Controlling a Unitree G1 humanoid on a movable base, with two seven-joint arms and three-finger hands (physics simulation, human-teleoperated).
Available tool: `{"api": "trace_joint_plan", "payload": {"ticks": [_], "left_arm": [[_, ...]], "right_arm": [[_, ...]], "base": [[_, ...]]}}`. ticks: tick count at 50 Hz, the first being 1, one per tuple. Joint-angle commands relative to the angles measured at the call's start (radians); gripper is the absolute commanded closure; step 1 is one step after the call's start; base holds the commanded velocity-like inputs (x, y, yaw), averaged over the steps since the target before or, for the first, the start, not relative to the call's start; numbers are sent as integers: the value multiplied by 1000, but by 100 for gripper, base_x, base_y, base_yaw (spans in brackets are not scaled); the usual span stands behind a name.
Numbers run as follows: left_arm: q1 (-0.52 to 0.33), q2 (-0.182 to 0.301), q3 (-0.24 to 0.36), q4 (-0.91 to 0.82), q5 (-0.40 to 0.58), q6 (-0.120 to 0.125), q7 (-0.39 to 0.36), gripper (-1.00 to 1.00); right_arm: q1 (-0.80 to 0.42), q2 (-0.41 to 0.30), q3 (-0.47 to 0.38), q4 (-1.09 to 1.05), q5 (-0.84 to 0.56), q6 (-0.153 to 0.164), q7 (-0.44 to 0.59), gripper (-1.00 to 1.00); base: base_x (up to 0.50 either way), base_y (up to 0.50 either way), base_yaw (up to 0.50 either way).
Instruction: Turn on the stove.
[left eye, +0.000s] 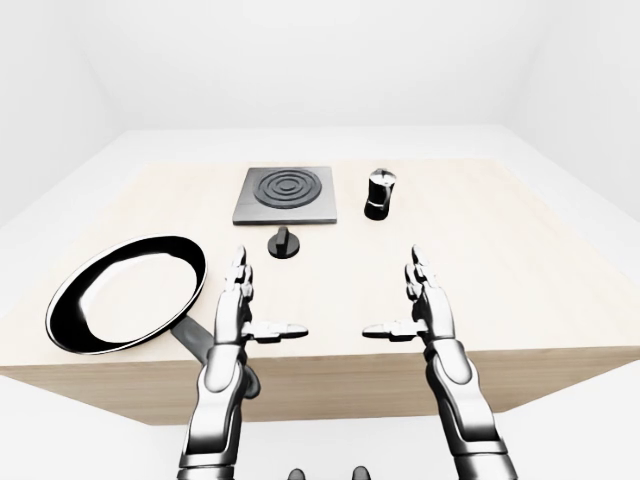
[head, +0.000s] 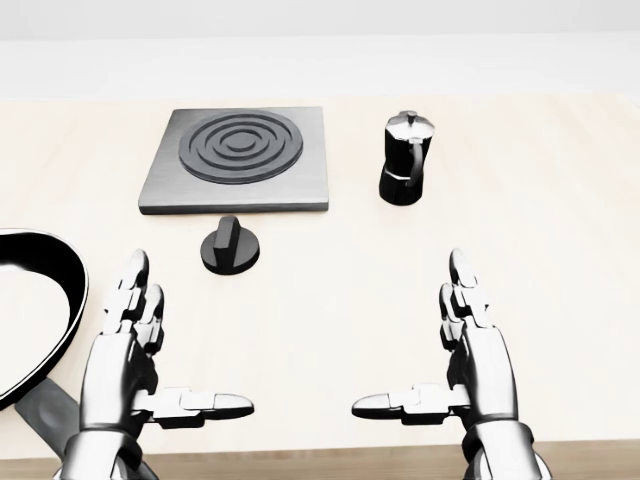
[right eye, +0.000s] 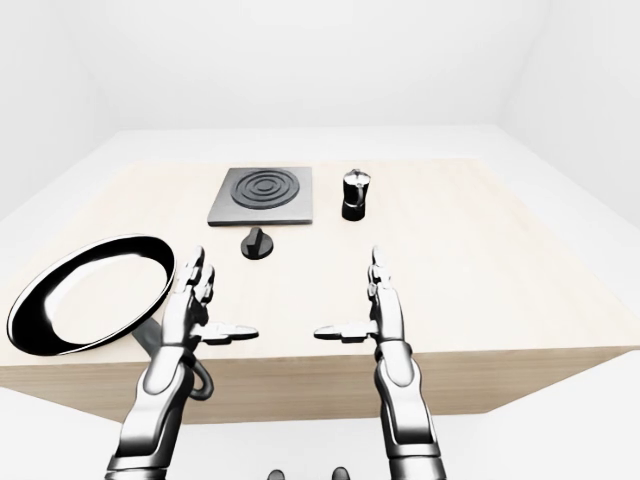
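A dark grey stove plate (head: 238, 160) with ringed burner lies near the top of the head view. Just below it sits its black round knob (head: 230, 248) with a raised bar handle. My left hand (head: 150, 350) is open, fingers straight and thumb pointing right, below and left of the knob, not touching it. My right hand (head: 440, 350) is open too, mirrored at the lower right, thumb pointing left. Neither hand holds anything.
A black and silver moka pot (head: 406, 160) stands right of the stove. A black frying pan (left eye: 125, 292) lies at the left, its handle running under my left arm. The wooden table (head: 560, 250) ends just below my hands.
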Motion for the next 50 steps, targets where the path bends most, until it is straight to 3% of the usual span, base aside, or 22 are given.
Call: {"api": "trace_joint_plan", "payload": {"ticks": [1, 5, 22, 27, 39, 50], "left_arm": [[-12, 17, 36, -36, -30, 14, -28, -100], [-19, 20, 35, 6, -13, -17, -29, -100], [-8, 12, 17, 5, -6, -32, -41, -100], [-4, 11, 15, -6, -4, -25, -41, -100], [15, 4, 0, -77, 0, 31, -38, -100], [15, 5, 0, -70, -2, 30, -41, -100]], "right_arm": [[-3, -12, -24, 0, 8, 11, 22, -100], [-7, -14, -26, 13, 5, 7, 20, -100], [-5, -14, -26, 14, 3, 5, 21, -100], [-5, -14, -26, 14, 3, 7, 20, -100], [-7, -14, -26, 14, 2, 10, 18, -100], [-8, -14, -26, 20, 1, 8, 18, -100]], "base": [[0, 0, 0], [0, 0, 0], [0, 0, 0], [0, 0, 0], [0, 0, 0], [17, 0, 0]]}}
